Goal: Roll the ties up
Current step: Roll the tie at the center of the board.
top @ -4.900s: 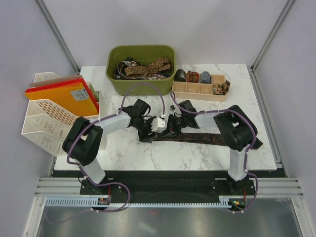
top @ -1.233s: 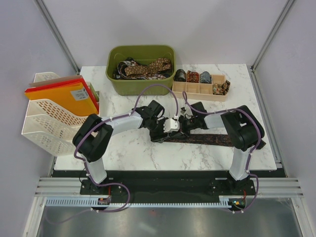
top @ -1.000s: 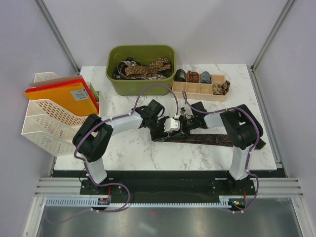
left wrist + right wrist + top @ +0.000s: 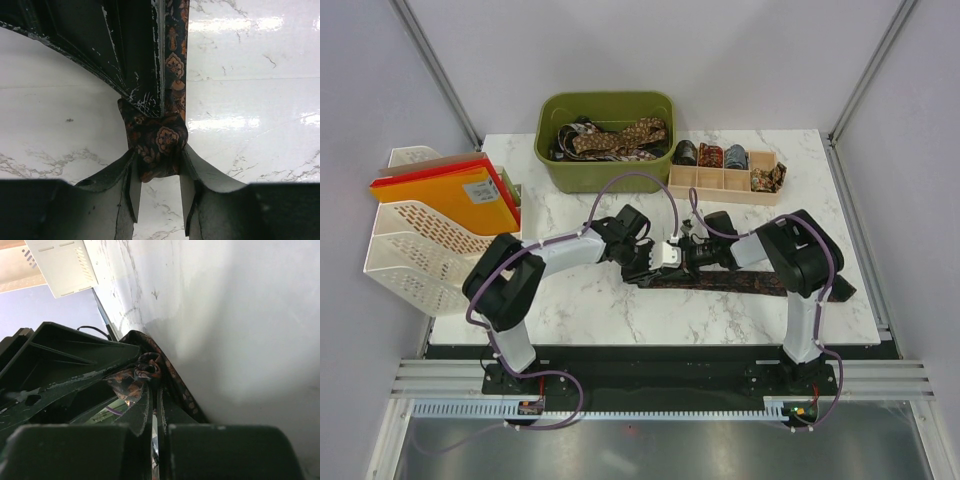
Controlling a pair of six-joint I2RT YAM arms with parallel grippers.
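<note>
Since the tie point(image 4: 740, 281) looks soft, light and slippery, we clasp its small roll in the left gripper point(image 4: 157, 165) while the right gripper point(image 4: 152, 390) pinches the fabric.

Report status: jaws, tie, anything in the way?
Left gripper clamps tie's rolled end. Right gripper pinches same tie. Tail flat on table. No obstruction seen.

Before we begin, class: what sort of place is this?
Likely a robot lab workcell: two robot arms bolted at a marble table, bare framed walls, and a green bin of ties.
</note>
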